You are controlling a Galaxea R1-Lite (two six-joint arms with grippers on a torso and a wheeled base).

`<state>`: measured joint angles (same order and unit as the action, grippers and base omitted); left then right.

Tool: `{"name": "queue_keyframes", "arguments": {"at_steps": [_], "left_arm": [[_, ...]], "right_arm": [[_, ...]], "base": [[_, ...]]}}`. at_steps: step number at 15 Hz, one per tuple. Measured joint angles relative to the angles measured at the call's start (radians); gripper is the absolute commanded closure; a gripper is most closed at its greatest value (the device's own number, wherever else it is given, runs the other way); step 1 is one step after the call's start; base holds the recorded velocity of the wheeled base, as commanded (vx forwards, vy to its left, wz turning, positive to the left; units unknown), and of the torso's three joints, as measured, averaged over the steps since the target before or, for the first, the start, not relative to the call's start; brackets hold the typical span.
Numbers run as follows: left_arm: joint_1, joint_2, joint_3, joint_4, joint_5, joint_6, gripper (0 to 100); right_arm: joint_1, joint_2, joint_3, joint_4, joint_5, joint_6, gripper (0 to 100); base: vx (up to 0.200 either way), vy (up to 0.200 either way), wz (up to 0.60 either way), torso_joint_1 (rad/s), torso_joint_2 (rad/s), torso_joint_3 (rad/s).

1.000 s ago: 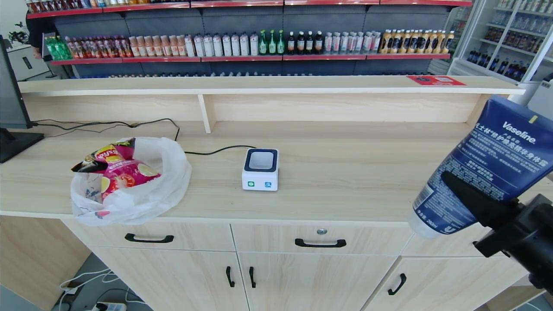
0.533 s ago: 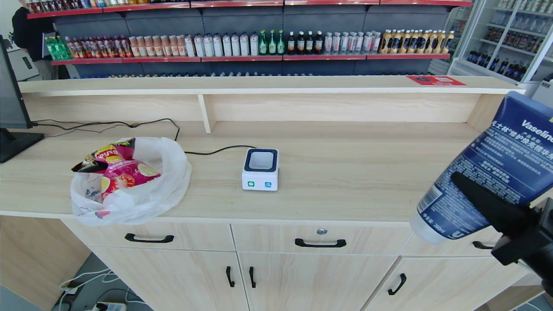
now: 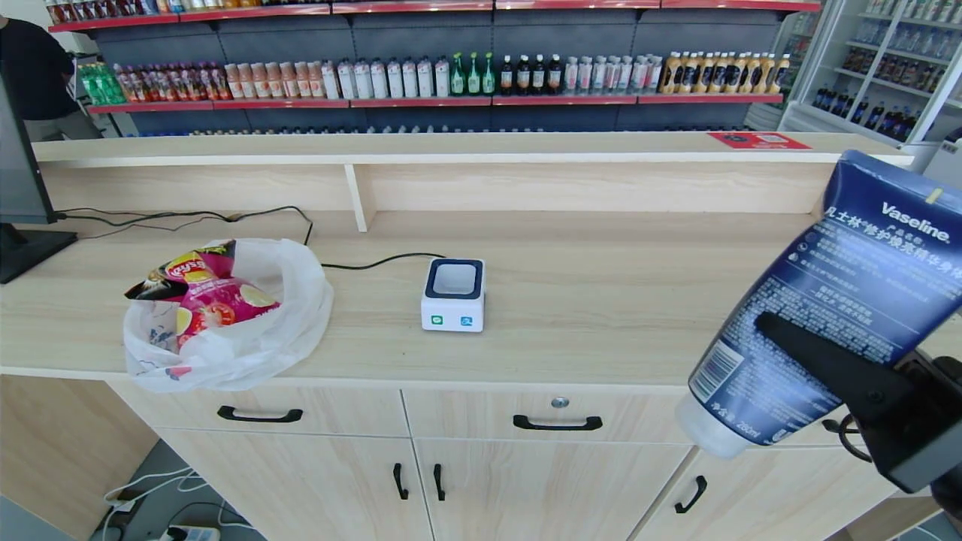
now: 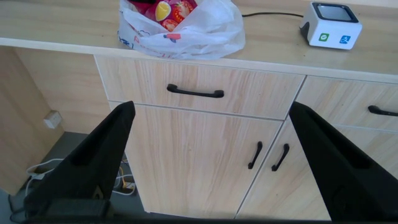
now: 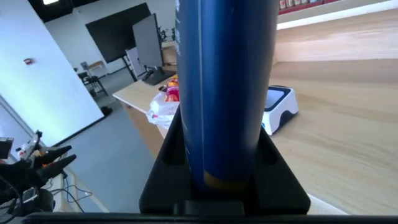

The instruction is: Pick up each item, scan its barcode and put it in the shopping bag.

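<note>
Right hand [image 3: 782,334] gripped dark-blue plastic lotion tube [image 3: 864,255], frame right | barcode [image 3: 718,372] was best squared over white box scanner [image 3: 453,293] | left hand [image 4: 211,109] spread, empty

On the counter [image 3: 601,300] the scanner [image 3: 453,294] sits midway, with the shopping bag [image 3: 293,315] at its nine o'clock and snack packets [image 3: 210,297] inside the bag. The lotion tube [image 3: 834,300] hangs tilted in the air at the scanner's four o'clock, clamped in the right gripper [image 3: 778,327]. A monitor [image 3: 15,173] stands at the scanner's ten o'clock.
</note>
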<state>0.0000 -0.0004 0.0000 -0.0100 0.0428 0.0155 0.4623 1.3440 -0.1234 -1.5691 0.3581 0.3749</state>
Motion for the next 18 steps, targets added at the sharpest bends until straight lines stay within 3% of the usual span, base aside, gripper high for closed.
{"name": "queue_keyframes", "arguments": {"at_steps": [7, 13, 18], "left_arm": [[0.000, 0.000, 0.000, 0.000, 0.000, 0.000, 0], [0.000, 0.000, 0.000, 0.000, 0.000, 0.000, 0], [0.000, 0.000, 0.000, 0.001, 0.000, 0.000, 0]], "right_arm": [[0.036, 0.046, -0.049, 0.000, 0.026, 0.213, 100], [0.263, -0.023, -0.049, -0.001, 0.035, 0.355, 100], [0.315, -0.085, -0.062, -0.001, 0.034, 0.472, 100]], "base": [[0.000, 0.000, 0.00, 0.000, 0.00, 0.000], [0.000, 0.000, 0.00, 0.000, 0.00, 0.000], [0.000, 0.000, 0.00, 0.000, 0.00, 0.000]]}}
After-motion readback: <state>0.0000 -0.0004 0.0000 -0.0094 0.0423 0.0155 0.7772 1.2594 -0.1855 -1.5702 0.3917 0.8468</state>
